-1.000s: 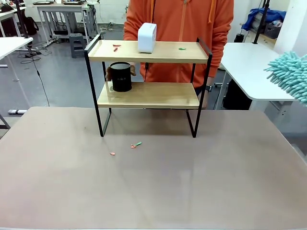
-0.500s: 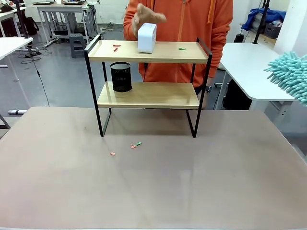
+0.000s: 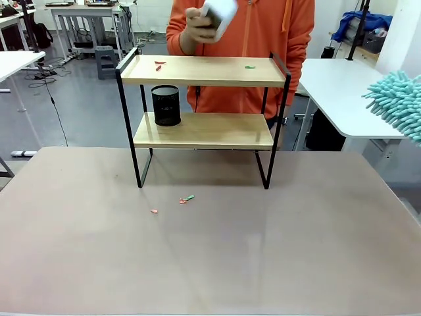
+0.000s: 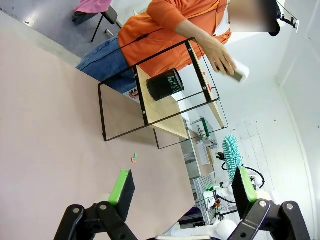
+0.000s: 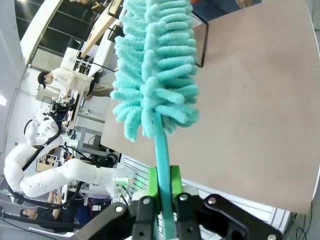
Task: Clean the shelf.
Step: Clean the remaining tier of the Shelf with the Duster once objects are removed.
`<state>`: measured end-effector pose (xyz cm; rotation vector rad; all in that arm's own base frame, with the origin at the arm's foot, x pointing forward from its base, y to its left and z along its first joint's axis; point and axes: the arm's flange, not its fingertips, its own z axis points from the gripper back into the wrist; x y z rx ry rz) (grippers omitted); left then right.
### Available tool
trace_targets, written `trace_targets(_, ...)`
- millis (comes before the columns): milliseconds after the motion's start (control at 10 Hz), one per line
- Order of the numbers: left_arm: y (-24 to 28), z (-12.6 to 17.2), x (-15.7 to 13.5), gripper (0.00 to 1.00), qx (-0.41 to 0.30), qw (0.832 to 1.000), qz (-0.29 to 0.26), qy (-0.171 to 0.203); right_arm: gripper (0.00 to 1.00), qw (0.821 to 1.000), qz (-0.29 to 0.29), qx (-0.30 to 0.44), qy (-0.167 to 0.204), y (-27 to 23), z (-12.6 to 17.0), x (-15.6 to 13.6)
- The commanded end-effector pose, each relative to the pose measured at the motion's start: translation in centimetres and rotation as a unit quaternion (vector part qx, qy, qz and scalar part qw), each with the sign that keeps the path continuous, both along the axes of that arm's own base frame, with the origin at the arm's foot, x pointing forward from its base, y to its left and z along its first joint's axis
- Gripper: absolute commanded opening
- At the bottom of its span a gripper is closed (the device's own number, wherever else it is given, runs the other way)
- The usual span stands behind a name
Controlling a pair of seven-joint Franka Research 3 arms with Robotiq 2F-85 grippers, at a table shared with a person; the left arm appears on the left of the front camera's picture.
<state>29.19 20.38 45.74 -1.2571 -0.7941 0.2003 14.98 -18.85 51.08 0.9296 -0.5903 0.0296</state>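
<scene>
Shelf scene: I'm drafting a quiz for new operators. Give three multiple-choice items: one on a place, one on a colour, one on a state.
1. Where does the black mesh cup stand? A the shelf's top board; B its lower board; C the floor.
2. What colour is the duster? A teal; B yellow; C red.
3. How is the left gripper? A shut on a cloth; B open and empty; C shut on a box.
Key: B, the cup stands at the lower board's left end; A, its fluffy head and handle are teal; B, its green pads stand wide apart, nothing between.
</scene>
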Motion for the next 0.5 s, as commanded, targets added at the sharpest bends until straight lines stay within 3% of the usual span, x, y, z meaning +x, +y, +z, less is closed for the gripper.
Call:
trace_targets(0,-0.2,0.1,0.1,1.0,-0.002,1.0,0.001,-0.014,0.12,1.0,0.0,0.0,0.0,0.0,0.0,0.0)
trace_targets(200,-0.2,0.1,0.1,1.0,-0.002,1.0,0.001,-0.014,0.12,0.996,-0.029,-0.064,-0.055,5.9,7.5,3.6)
trace_targets(400,-0.2,0.1,0.1,1.0,-0.002,1.0,0.001,-0.014,0.12,0.987,0.003,-0.119,-0.108,13.5,13.4,6.6)
